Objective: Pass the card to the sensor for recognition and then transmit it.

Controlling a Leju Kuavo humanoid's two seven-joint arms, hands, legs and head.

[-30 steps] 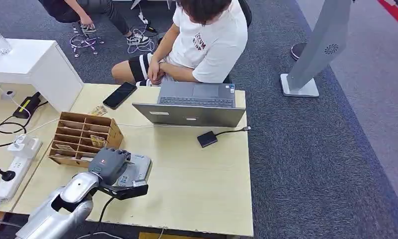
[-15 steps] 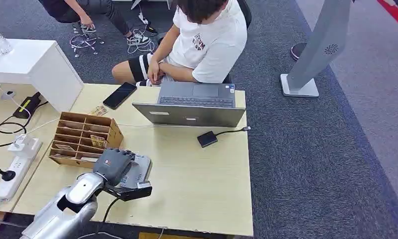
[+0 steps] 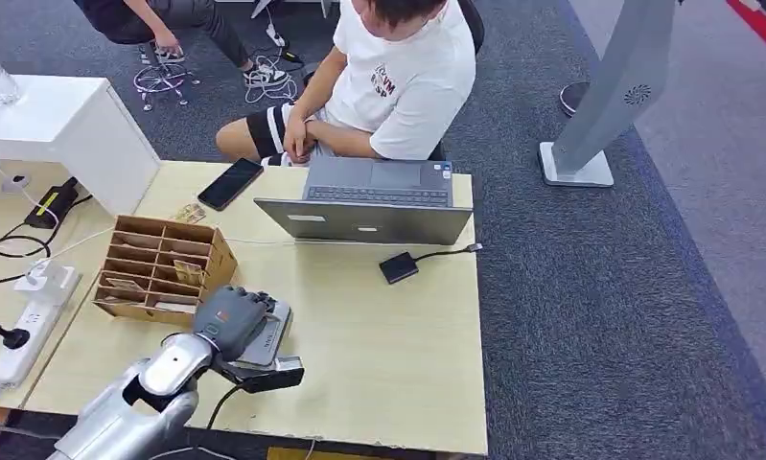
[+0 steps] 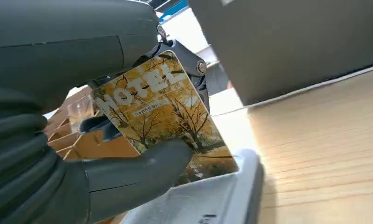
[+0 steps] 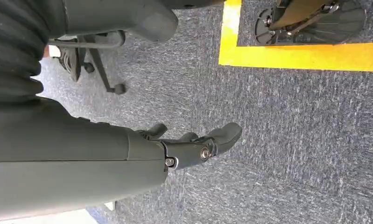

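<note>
The long pale wooden desk [image 3: 398, 335] carries everything that matters here, and a person in a white T-shirt [image 3: 398, 77] sits at its far side behind an open grey laptop [image 3: 374, 203]. On the near left part of the desk stands a brown cardboard organiser with open slots [image 3: 163, 266]. Just beside it, toward the robot, lies the flat silver-grey card sensor [image 3: 268, 335], a shallow tray-like pad.

The left hand [image 3: 230, 319] hangs directly over that sensor. In the left wrist view its thick grey thumb [image 4: 142, 175] and darker fingers are clamped on a yellow card printed with autumn trees [image 4: 163, 119], so the card is held, not lying loose. The card's lower edge sits at or just above the pale face of the sensor [image 4: 198, 205]; whether it actually touches cannot be told. Its long axis runs slanted, tilted up from the pad rather than lying flat on it.

The right hand [image 5: 193, 144] hangs beside the body over grey carpet, its fingers loosely apart and holding nothing, well away from the desk.

So the left hand is the one in play, and the sensor lies straight beneath the card. The reading step looks to be under way; the hand-over would then call for carrying the card across the desk toward the seated person.
</note>
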